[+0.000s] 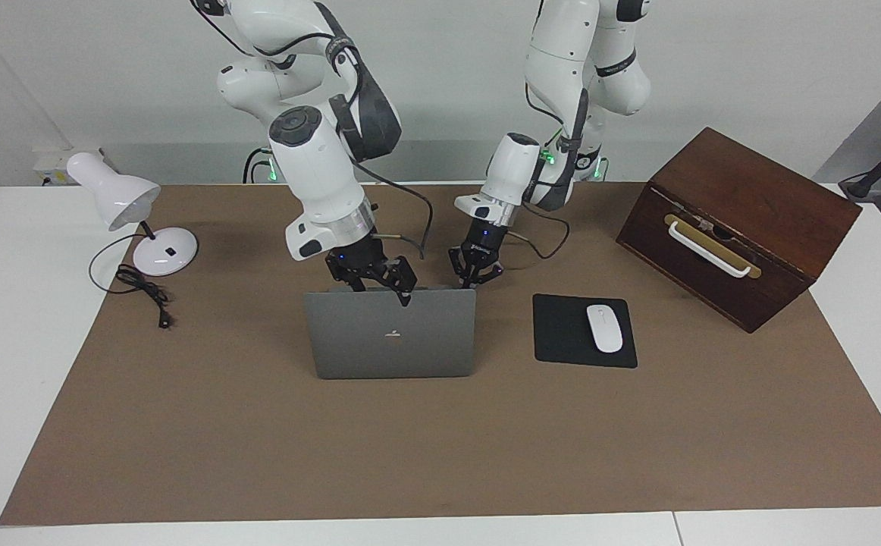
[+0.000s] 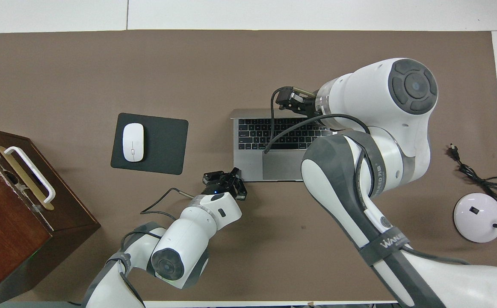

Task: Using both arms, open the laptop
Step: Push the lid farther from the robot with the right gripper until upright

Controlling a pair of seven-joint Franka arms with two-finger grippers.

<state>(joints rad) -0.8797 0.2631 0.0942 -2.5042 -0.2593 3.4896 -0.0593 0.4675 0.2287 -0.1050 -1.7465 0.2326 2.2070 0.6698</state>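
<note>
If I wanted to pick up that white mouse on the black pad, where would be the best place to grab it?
Probably across its two long sides, coming straight down from above. The white mouse lies flat on the black mouse pad, a low rounded oval with its long axis running roughly toward the robots, so its narrow width suits a pinch. Nothing stands close beside it; its curved top would likely slip.

We see the laptop [image 2: 274, 145] open, left gripper [image 2: 233, 176] at its near corner, right gripper [image 2: 283, 98] seemingly at its lid edge.
</note>
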